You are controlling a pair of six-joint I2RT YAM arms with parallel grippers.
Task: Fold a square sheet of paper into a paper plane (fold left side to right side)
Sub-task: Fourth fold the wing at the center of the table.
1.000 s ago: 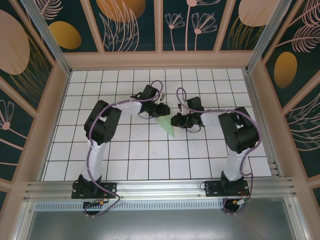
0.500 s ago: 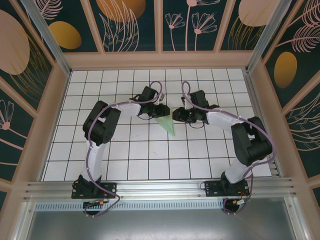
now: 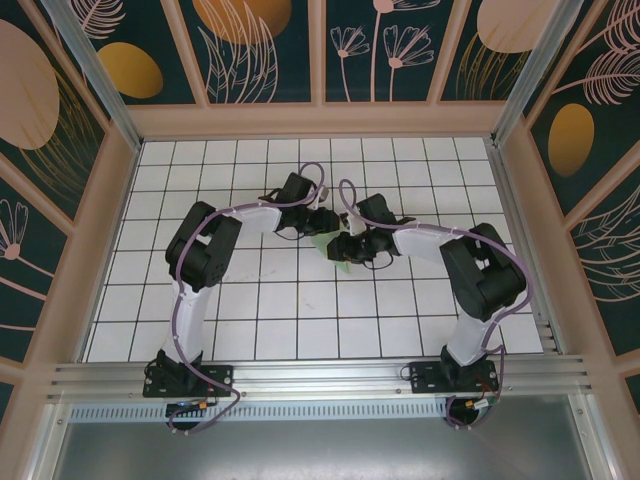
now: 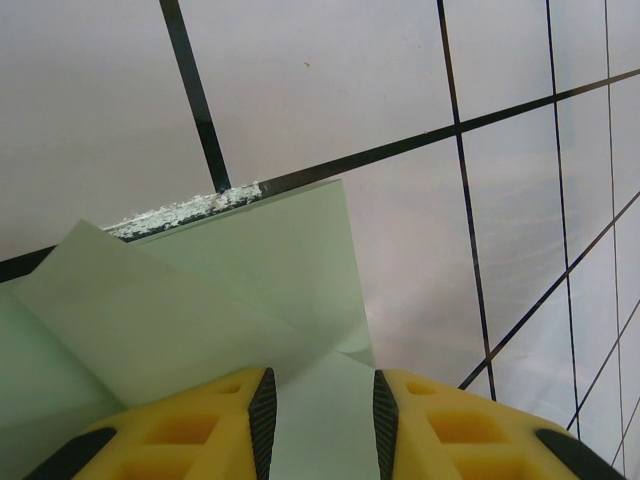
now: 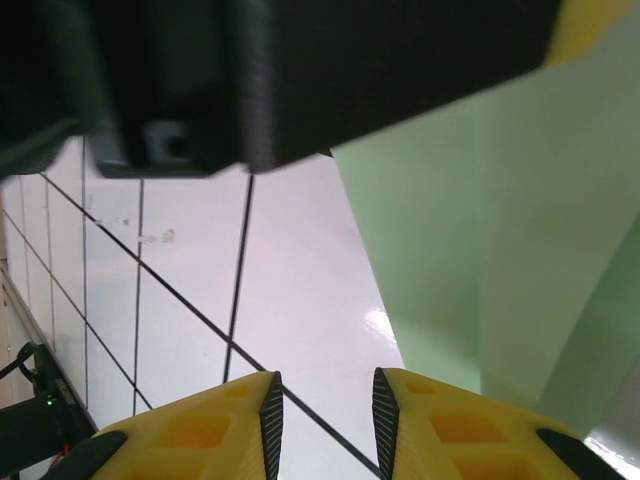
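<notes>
Left gripper (image 3: 326, 226): our landmark, out over the middle of the white grid table (image 3: 200, 190). We see its yellow fingers (image 4: 200, 425) a little apart, with pale green paper showing in the narrow gap. We cannot tell whether they press on it.
Sheet of paper (image 3: 330, 247): pale green and partly folded, its flaps overlapping. It lies flat directly beneath the left gripper and reaches from there toward the arm bases. One edge runs along a black grid line just ahead of the left gripper.
Right gripper (image 3: 350, 246): just right of the left gripper, almost touching it. Its jaws are slightly spread with nothing pinched, and we see bare tile through the gap. The sheet lies just beside one finger.
</notes>
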